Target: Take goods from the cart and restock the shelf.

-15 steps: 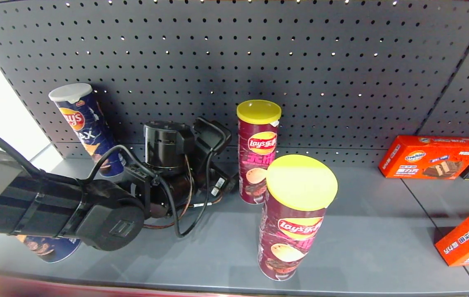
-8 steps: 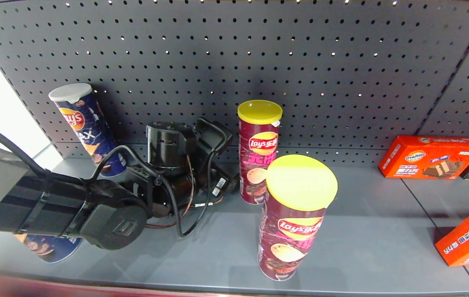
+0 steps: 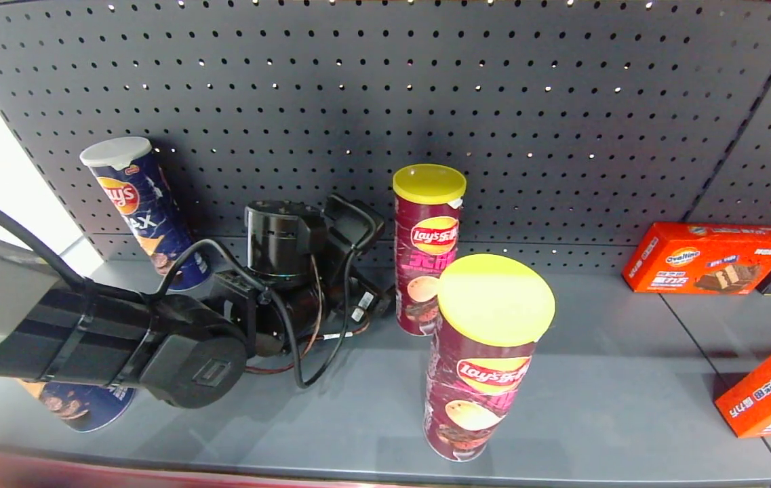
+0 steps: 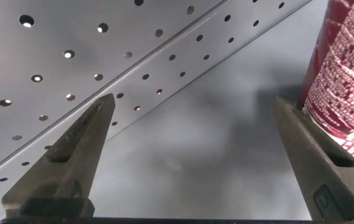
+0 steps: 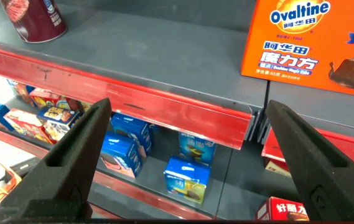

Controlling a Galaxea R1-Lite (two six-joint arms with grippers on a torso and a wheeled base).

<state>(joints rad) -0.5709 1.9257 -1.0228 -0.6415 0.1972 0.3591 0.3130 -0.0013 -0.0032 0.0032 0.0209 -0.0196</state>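
Left hand [image 4: 194, 102]: open, holding nothing, low over the shelf [image 3: 629, 379], close to the pegboard [image 3: 493, 102]. One finger [image 4: 316, 162] sits just beside the base of the rear maroon can [image 3: 426, 251]; contact cannot be determined. Front maroon can [image 3: 483, 359]: upright, nearer the shelf edge. Blue can [image 3: 144, 210]: at the shelf's left end. Right hand [image 5: 187, 106]: open, empty, facing the shelf's red edge [image 5: 164, 99], near an orange box [image 5: 313, 43].

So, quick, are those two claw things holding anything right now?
Left gripper: open, holding nothing, beside the maroon chip can.
Right gripper: open, holding nothing, in front of the red shelf edge.
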